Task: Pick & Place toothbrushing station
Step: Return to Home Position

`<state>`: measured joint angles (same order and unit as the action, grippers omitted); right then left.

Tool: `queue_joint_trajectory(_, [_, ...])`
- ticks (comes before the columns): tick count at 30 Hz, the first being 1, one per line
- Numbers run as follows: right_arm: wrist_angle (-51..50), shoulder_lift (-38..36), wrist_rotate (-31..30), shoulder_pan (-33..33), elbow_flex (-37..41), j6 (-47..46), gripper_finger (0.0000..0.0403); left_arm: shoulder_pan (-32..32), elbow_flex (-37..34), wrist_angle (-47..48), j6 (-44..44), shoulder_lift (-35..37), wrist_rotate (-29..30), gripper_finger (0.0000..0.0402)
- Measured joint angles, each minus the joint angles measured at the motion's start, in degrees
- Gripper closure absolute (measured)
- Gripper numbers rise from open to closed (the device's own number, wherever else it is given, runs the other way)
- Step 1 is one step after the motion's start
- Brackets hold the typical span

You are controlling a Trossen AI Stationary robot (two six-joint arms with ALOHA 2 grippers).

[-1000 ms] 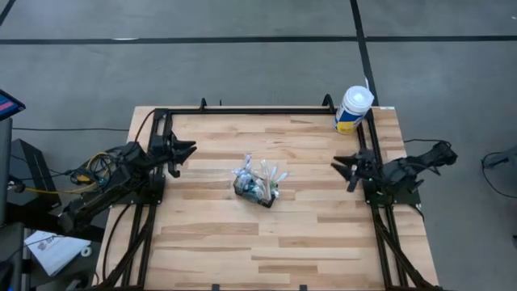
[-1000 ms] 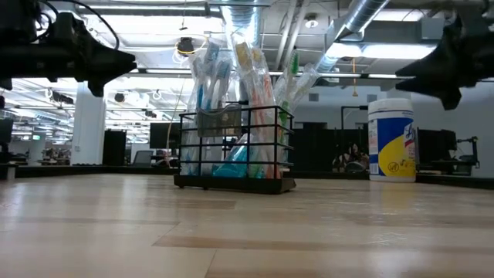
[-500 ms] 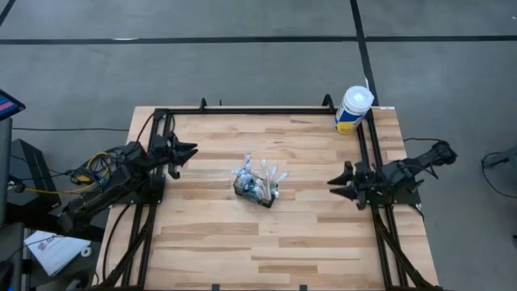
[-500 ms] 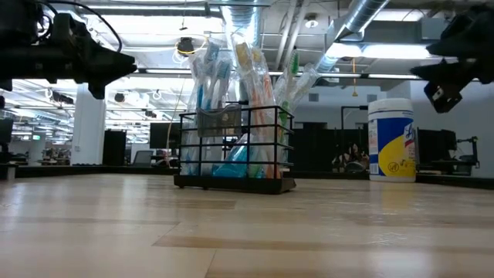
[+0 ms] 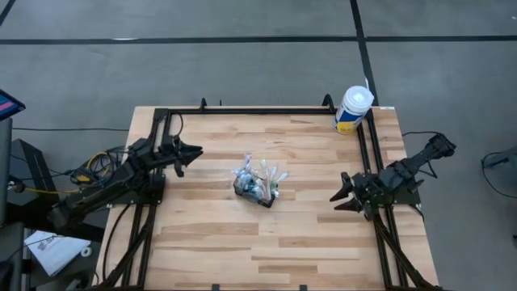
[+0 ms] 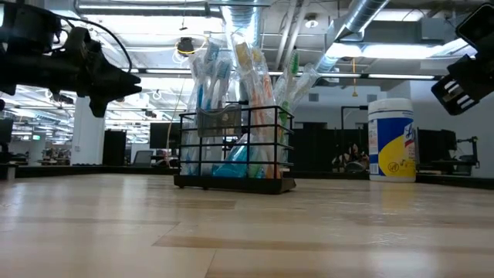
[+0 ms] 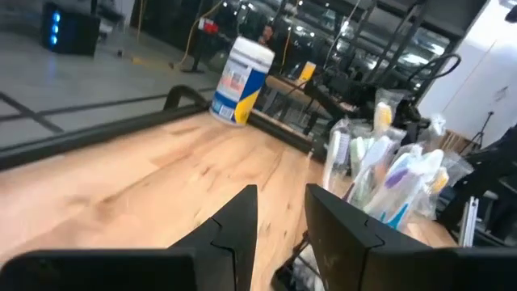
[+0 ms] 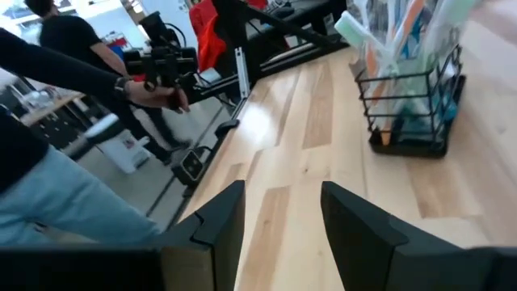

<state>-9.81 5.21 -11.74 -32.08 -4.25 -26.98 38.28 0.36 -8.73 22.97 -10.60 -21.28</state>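
Note:
The toothbrushing station, a small black wire caddy stuffed with packaged toothbrushes, stands on its base at the middle of the wooden table. It also shows in the low view and in the right wrist view. Its wrapped brushes show in the left wrist view. My left gripper hovers open to the caddy's left, pointing level at it, and shows in its own wrist view. My right gripper hovers open to the caddy's right, also seen in its wrist view. Neither touches anything.
A white tub with a yellow-blue label stands at the table's far right corner. Black frame rails run along the far, left and right edges. A person stands beyond the table's front edge. Bare wood lies near the front edge.
My right gripper has swung toward the table's near edge and turned about, so it now points slanting at the caddy from the near right. The caddy has not moved, and both grippers' gaps are unchanged.

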Motion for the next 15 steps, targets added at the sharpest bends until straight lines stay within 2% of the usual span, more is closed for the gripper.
queue_joint_trajectory(15, [-0.26,-0.04,1.22,-0.54,0.00,-2.62,0.0249,0.00,0.00,-0.33,-0.03,-7.02,0.02,0.0302])
